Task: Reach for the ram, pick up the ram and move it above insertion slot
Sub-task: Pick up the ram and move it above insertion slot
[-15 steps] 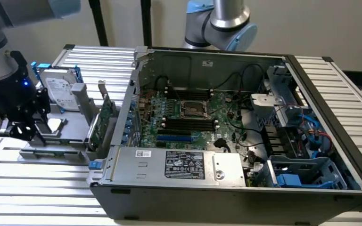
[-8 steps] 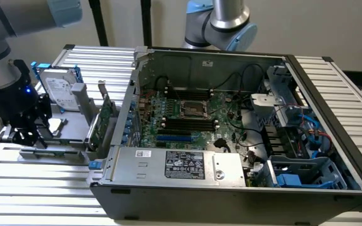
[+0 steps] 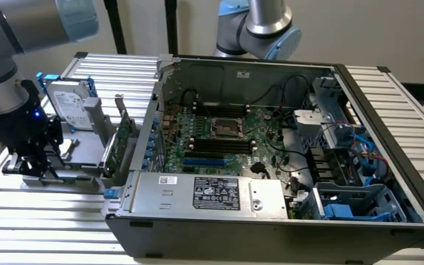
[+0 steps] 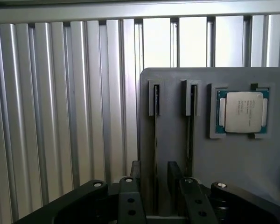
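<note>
Hand (image 4: 155,165) gapes astride the ram (image 4: 156,121) (edge-on, barely visible).

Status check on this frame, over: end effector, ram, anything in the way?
End effector open, low over gray holder. Ram edge-on in its slot, apparently between the fingertips, not gripped. CPU in neighbouring pocket, apart.
</note>
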